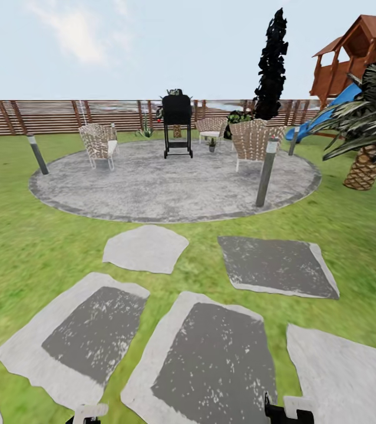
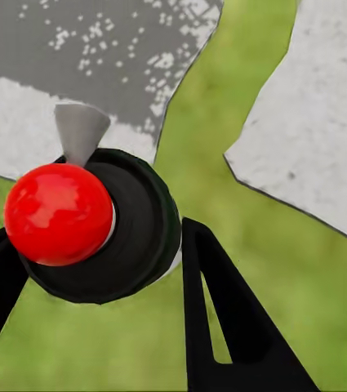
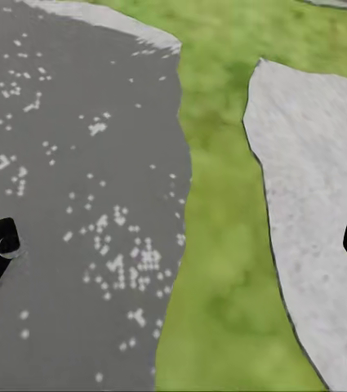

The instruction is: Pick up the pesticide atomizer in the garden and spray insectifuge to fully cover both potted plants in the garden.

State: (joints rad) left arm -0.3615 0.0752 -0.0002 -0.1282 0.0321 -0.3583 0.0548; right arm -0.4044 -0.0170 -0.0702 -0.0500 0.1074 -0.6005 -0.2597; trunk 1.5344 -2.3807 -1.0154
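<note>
**Item: atomizer** (image 2: 140, 224). Small sprayer with a dark round body, a glossy red knob and a grey cone-shaped part beside it.
- Location: in the left tool (image 2: 91, 238), out over lawn and slabs.
- Handling (judged): light, rigid plastic with a smooth, probably slippery shell. The round body could roll or twist in a two-finger pinch. The body's widest part looks like the best place to hold it, clear of the knob and the cone.
- Markings: no brand, label or writing can be read on it.

**Item: left tool.** The black fingers (image 2: 222, 318) are drawn in on either side of the dark body and appear to clamp it.

**Item: right tool** (image 3: 177, 245). The fingers stand wide apart with nothing between them. It hangs above a grey slab (image 3: 75, 204) and a strip of grass.

**Item: potted plants.**
- One small green plant in a little grey pot (image 1: 212, 143) sits on the patio (image 1: 170, 188), just beside the far chair (image 1: 211, 126).
- A second low rosette (image 1: 145, 132) stands near the fence (image 1: 52, 116). It is too small to confirm.
- Both are well away from the robot, so a drive across the slabs seems needed before any spraying.

**Other stock.**
- Black grill (image 1: 177, 121)
- Wicker chairs
- Short lamp posts (image 1: 266, 171)
- Palm (image 1: 368, 147)
- Wooden play tower with a blue slide (image 1: 329, 112)

No legible writing appears anywhere.
</note>
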